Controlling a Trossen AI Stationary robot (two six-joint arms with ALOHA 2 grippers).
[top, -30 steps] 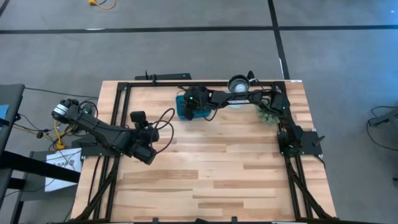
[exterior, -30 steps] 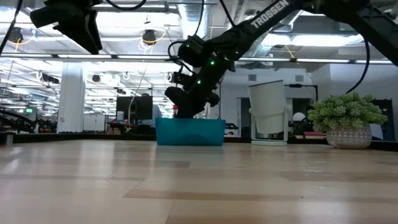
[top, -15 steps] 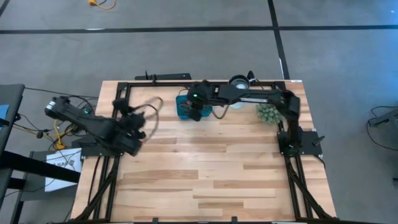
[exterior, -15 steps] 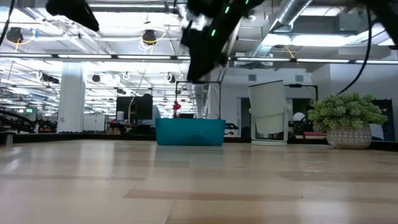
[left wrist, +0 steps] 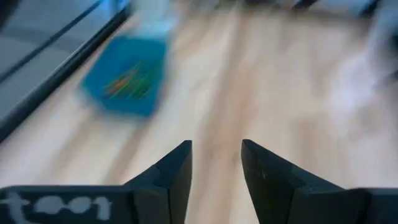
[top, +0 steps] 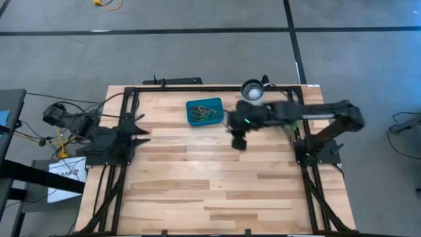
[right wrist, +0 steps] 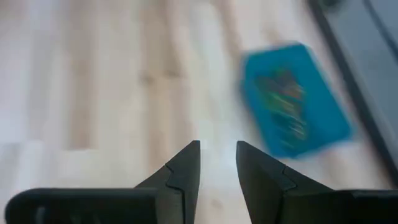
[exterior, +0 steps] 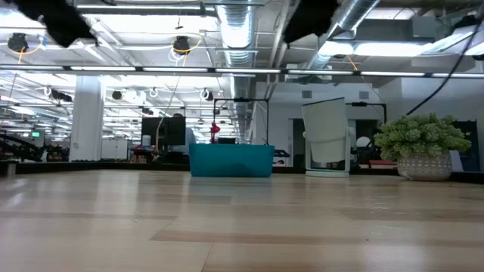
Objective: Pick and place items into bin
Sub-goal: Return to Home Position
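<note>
Your right gripper (top: 238,141) has swung off the bin (top: 189,112), left gripper (top: 135,128) drawn back — both slightly parted, empty — bands (top: 205,114) all binned, only homing seems left.

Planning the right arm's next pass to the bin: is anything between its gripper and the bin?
Nothing visible. Only bare table lies between the right gripper and the bin, which holds bands. The cup stands off to one side, out of that line.
</note>
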